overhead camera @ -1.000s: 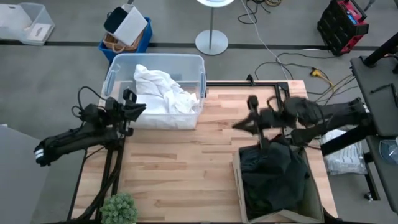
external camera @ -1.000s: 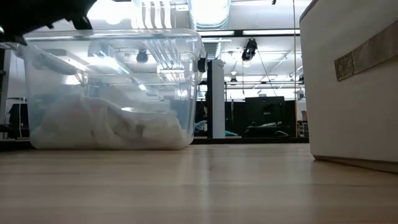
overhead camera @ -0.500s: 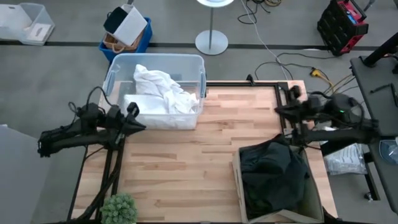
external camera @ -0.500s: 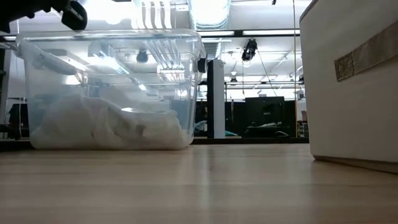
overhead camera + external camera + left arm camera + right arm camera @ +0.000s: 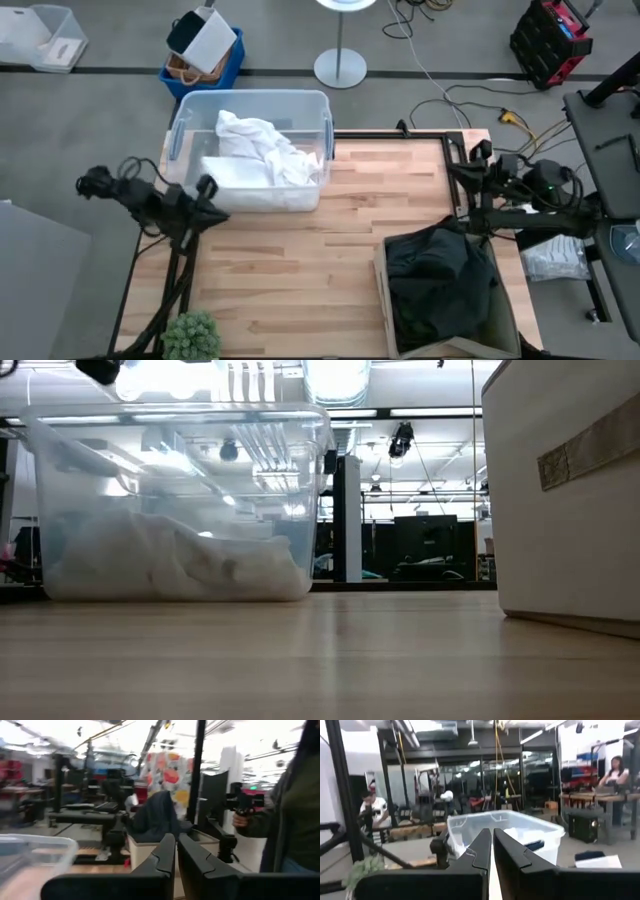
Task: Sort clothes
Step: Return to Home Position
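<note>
Both arms pulled back since earlier frames: left claw [image 5: 176,840] now at left edge of tabletop [image 5: 330,250], right claw [image 5: 492,834] folded at right edge. Both claws pressed together, pinching nothing. White clothes [image 5: 262,150] lie in clear bin [image 5: 178,135] just beside left claw. Dark clothes [image 5: 440,275] heaped in beige box [image 5: 381,290] near right claw.
</note>
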Robot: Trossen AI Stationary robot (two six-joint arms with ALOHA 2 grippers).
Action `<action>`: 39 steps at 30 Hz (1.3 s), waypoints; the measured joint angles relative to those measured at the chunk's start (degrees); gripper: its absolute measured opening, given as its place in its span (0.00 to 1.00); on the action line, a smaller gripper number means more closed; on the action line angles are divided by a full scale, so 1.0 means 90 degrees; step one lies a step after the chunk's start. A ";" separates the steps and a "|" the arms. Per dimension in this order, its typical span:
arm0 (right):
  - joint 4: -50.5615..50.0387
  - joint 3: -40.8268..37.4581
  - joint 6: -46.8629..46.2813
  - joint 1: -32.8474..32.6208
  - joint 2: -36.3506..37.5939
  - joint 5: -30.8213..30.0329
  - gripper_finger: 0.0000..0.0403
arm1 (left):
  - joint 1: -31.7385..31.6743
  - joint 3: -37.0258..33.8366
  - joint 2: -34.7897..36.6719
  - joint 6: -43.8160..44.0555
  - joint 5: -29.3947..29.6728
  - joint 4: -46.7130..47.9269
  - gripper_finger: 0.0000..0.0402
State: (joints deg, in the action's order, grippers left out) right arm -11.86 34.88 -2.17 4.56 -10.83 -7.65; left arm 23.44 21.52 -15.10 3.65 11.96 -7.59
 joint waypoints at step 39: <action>0.1746 -0.2507 -0.1895 -0.0004 0.1146 0.2696 0.02 | 0.1333 -0.1945 0.1291 0.0323 0.2263 0.0879 0.00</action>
State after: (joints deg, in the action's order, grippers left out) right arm 3.85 12.31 -19.22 4.52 -0.51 16.61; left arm 35.44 4.01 -3.49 6.56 32.33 0.33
